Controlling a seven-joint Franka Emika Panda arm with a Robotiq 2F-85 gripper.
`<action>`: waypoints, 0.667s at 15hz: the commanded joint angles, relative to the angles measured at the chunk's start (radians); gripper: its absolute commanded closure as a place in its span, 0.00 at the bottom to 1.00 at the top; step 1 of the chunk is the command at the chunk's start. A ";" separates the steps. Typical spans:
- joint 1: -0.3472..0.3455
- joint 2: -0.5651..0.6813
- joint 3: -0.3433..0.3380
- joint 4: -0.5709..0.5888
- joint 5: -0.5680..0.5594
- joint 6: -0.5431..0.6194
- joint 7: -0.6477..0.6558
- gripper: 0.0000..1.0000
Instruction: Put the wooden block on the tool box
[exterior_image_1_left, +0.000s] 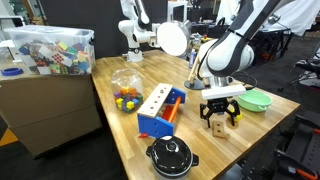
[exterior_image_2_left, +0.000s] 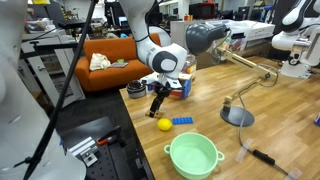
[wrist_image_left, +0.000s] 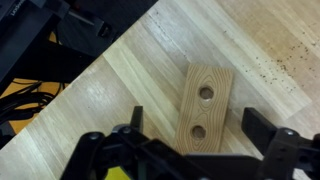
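Note:
The wooden block (wrist_image_left: 204, 108) is a flat light brown piece with two dark holes. It lies on the wooden table in the wrist view. My gripper (wrist_image_left: 193, 120) is open, with one black finger on each side of the block and a gap on both sides. In an exterior view the gripper (exterior_image_1_left: 219, 120) is low over the table with the block (exterior_image_1_left: 218, 127) between its fingers. The blue tool box (exterior_image_1_left: 160, 109), with a pale holed top bar and orange-red parts, stands beside the gripper. It also shows behind the gripper in an exterior view (exterior_image_2_left: 177, 88).
A black round pot (exterior_image_1_left: 172, 157) stands near the table's front edge. A clear bowl of coloured cubes (exterior_image_1_left: 126, 88) is behind the tool box. A green bowl (exterior_image_2_left: 194, 155), a yellow ball (exterior_image_2_left: 163, 124), a flat blue piece (exterior_image_2_left: 182, 121) and a desk lamp (exterior_image_2_left: 238, 115) are nearby.

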 joint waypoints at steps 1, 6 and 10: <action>0.023 0.018 -0.024 0.013 -0.012 0.016 0.016 0.02; 0.015 0.019 -0.020 0.023 0.012 0.022 0.012 0.44; 0.013 0.020 -0.023 0.030 0.012 0.020 0.021 0.71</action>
